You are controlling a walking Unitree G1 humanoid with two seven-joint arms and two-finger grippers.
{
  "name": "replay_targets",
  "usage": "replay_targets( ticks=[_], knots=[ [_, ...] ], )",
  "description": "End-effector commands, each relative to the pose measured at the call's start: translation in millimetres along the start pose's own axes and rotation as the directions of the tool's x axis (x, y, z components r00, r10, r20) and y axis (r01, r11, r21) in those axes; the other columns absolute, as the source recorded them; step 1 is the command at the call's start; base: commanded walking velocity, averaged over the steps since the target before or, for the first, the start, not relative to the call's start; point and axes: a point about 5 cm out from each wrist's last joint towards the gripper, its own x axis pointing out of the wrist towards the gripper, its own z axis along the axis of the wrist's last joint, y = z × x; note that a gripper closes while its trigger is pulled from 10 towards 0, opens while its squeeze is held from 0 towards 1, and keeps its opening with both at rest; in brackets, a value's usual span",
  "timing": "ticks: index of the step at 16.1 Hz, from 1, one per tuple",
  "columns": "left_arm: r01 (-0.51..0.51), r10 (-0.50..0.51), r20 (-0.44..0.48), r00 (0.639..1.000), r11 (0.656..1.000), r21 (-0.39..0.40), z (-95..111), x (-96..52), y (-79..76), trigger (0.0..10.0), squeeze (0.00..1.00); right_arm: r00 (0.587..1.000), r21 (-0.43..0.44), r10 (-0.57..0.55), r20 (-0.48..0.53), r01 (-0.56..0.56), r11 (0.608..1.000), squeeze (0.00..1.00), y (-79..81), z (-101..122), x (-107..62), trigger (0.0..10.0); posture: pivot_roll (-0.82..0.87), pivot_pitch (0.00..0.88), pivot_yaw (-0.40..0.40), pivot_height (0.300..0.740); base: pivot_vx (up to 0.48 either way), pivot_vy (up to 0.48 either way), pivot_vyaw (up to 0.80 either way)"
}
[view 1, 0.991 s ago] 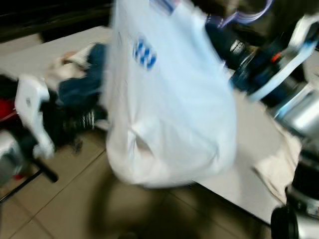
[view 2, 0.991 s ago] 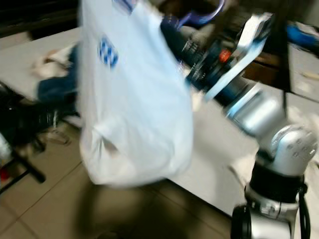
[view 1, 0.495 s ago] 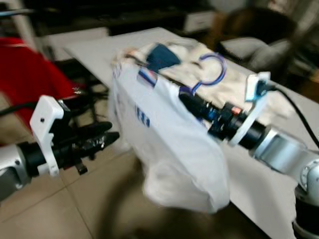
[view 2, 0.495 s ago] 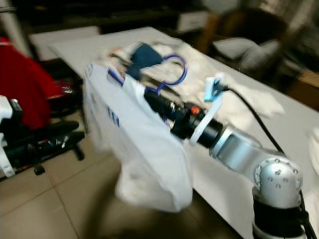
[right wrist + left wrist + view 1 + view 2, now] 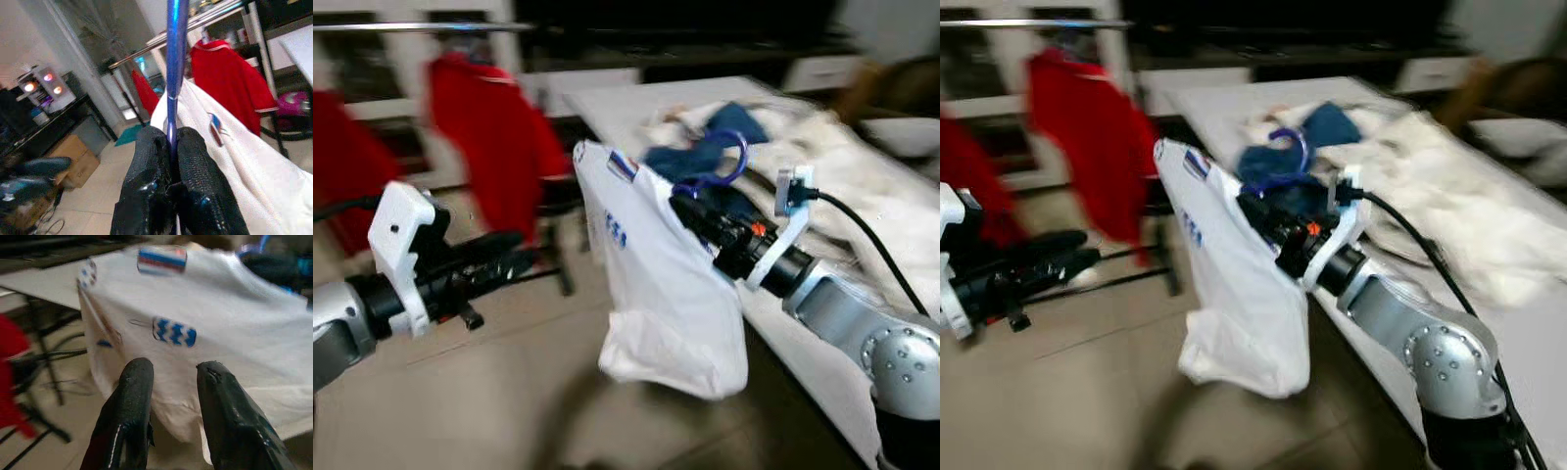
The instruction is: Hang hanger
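Note:
A white shirt [image 5: 656, 284] with blue marks hangs from a blue hanger [image 5: 722, 162], held above the floor beside the table. My right gripper [image 5: 171, 147] is shut on the hanger's blue stem, just under the hook. My left gripper [image 5: 171, 382] is open and empty, held out at the left with its fingertips [image 5: 514, 259] short of the shirt and pointing at it. A clothes rail [image 5: 421, 26] runs across the upper left, with a red garment [image 5: 499, 137] hanging on it.
A white table [image 5: 607, 98] stretches back on the right, piled with blue clothes [image 5: 705, 147] and white cloth [image 5: 832, 166]. A second red garment [image 5: 342, 166] hangs further left. The rail's dark stand legs [image 5: 553, 264] spread over the tiled floor [image 5: 509, 392].
The view has swung left, so the rail and red garments have come into sight and the table sits further right. The right gripper still holds the hanger with the shirt.

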Motion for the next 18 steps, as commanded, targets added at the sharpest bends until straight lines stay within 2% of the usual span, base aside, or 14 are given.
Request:
replay_targets(
  ticks=[1, 6, 8, 9, 10, 11, 14, 15, 18],
  knots=[
    [-0.056, 0.056, 0.01, 0.998, 0.998, 0.001, 1, 3.7, 6.4, 10.0, 0.0, 1.0, -0.035, 0.023, -0.005, -0.023, 0.999, 0.0, 3.3, -4, 4.7, 10.0, 0.15, 0.0, -0.06, 0.74, 0.0, 0.0, 0.8],
    [-0.15, 0.151, -0.046, 0.987, 0.988, 0.027, -24, 26.3, 5.4, 10.0, 0.0, 0.997, -0.081, -0.067, -0.026, 0.064, 0.995, 0.0, -9.9, -26, 7.4, 10.0, 0.16, 0.0, -0.063, 0.74, 0.0, 0.0, 0.8],
    [-0.159, 0.16, -0.023, 0.987, 0.987, 0.018, -38, 45.4, -1.6, 10.0, 0.0, 0.986, -0.056, -0.162, -0.026, 0.161, 0.985, 0.0, -19.9, -42, 3.5, 10.0, 0.15, 0.0, -0.051, 0.74, 0.0, 0.0, 0.8],
    [-0.166, 0.167, -0.022, 0.986, 0.986, 0.015, -40, 48.3, -2.1, 10.0, 0.0, 0.984, -0.05, -0.179, -0.025, 0.177, 0.983, 0.0, -21.6, -45, 2.6, 10.0, 0.15, 0.0, -0.051, 0.74, 0.0, 0.0, 0.8],
    [-0.191, 0.191, 0.015, 0.981, 0.982, -0.002, -43, 56.8, -1.8, 10.0, 0.0, 0.968, -0.033, -0.251, -0.006, 0.251, 0.967, 0.0, -27.1, -49, 0.4, 10.0, 0.12, 0.0, -0.026, 0.74, 0.0, 0.0, 0.8],
    [-0.207, 0.209, 0.043, 0.977, 0.978, -0.037, -46, 64.8, -1.1, 10.0, 0.0, 0.946, -0.031, -0.322, 0.03, 0.323, 0.946, 0.0, -31.6, -48, -0.7, 10.0, 0.1, 0.0, -0.014, 0.74, 0.0, 0.0, 0.8],
    [-0.293, 0.295, 0.054, 0.954, 0.955, -0.048, -53, 76.7, 5.7, 10.0, 0.0, 0.926, -0.034, -0.369, 0.081, 0.373, 0.927, 0.0, -36.0, -41, -0.2, 10.0, 0.09, 0.0, -0.012, 0.74, 0.0, 0.0, 0.0],
    [-0.319, 0.325, 0.095, 0.941, 0.945, -0.072, -50, 80.8, 6.9, 10.0, 0.0, 0.914, -0.034, -0.396, 0.093, 0.4, 0.916, 0.0, -40.8, -40, -1.3, 10.0, 0.1, 0.0, -0.014, 0.74, 0.0, 0.0, 0.0],
    [-0.344, 0.348, 0.069, 0.935, 0.937, -0.063, -60, 87.3, 9.0, 10.0, 0.0, 0.909, -0.067, -0.406, 0.093, 0.412, 0.909, 0.0, -41.1, -39, 1.6, 10.0, 0.08, 0.0, -0.001, 0.74, 0.0, 0.0, 0.0]
  ],
)
